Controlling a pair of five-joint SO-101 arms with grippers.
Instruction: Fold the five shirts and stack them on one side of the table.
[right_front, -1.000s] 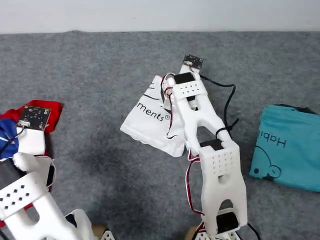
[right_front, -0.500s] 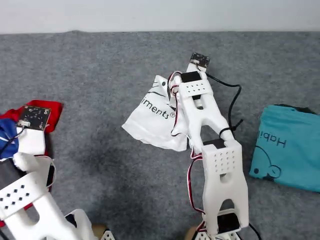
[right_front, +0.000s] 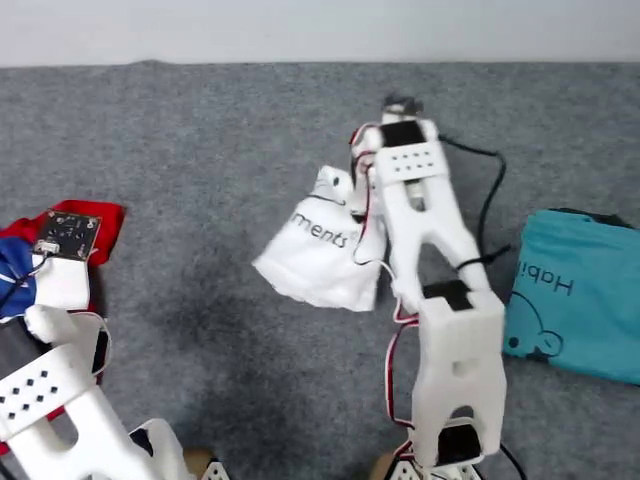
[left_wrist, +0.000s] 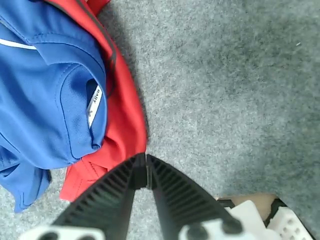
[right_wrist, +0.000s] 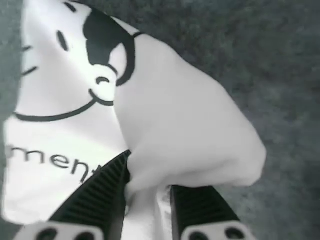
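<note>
Tabletop (right_front: 200, 150): grey, felt-like nap.
White shirt (right_front: 320, 250): soft knit, bunched in rounded folds near the tabletop's middle; black cartoon face and dark lettering (not transcribed).
Right hand (right_wrist: 150, 175): ribbed black fingers clamped on a fold of the white shirt.
Teal shirt (right_front: 575, 295): folded, roughly rectangular, at the right edge; dark print.
Red shirt (left_wrist: 122, 125), blue shirt (left_wrist: 45, 90): smooth fabric, heaped at the left edge, blue on red; white neck label.
Left hand (left_wrist: 145, 165): fingers together, gripping nothing, tips by the red shirt's edge.

teal shirt (right_front: 575, 300) clipped by frame edge. red shirt (right_front: 105, 225) and blue shirt (right_front: 12, 265) clipped too, partly under left arm (right_front: 60, 400). white shirt (right_front: 320, 250) edge behind right arm (right_front: 430, 230).
</note>
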